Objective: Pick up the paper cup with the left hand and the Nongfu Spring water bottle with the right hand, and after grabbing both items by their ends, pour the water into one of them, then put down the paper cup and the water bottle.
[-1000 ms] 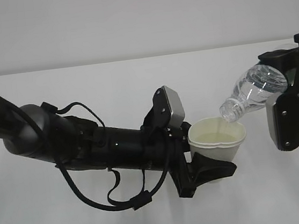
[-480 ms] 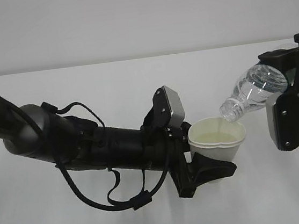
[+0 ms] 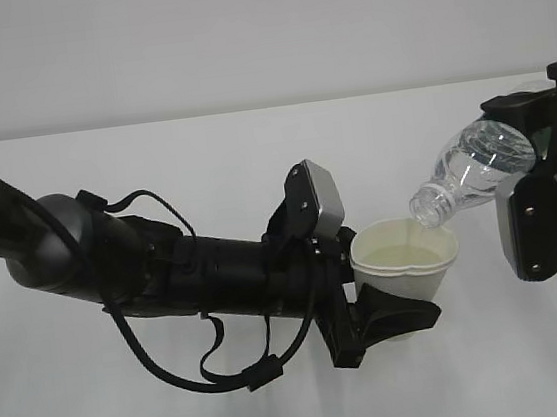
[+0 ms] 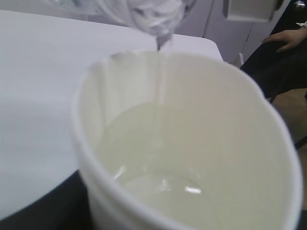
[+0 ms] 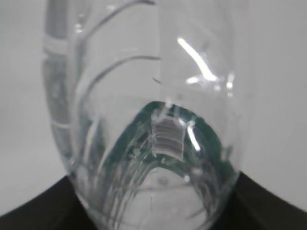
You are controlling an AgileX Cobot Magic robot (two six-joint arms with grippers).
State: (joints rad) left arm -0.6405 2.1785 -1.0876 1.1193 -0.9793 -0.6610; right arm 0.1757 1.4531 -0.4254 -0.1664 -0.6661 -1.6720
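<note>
Pouring is the step in hand: the right end effector (image 3: 541,173) pinches the bottle (image 3: 471,171) by its body, tilted neck-down, its mouth just above the cup (image 3: 405,257). The left end effector (image 3: 375,303) clamps the cup low on its wall, upright above the bench (image 3: 201,147); pale water shows inside. Next, I judge, the bottle must be righted before both are lowered to the bench. Nothing else stands near; a person's hand (image 4: 288,38) shows well beyond the far edge.

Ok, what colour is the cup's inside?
Pale yellowish-cream; the cup shows it best in the left wrist view.
</note>
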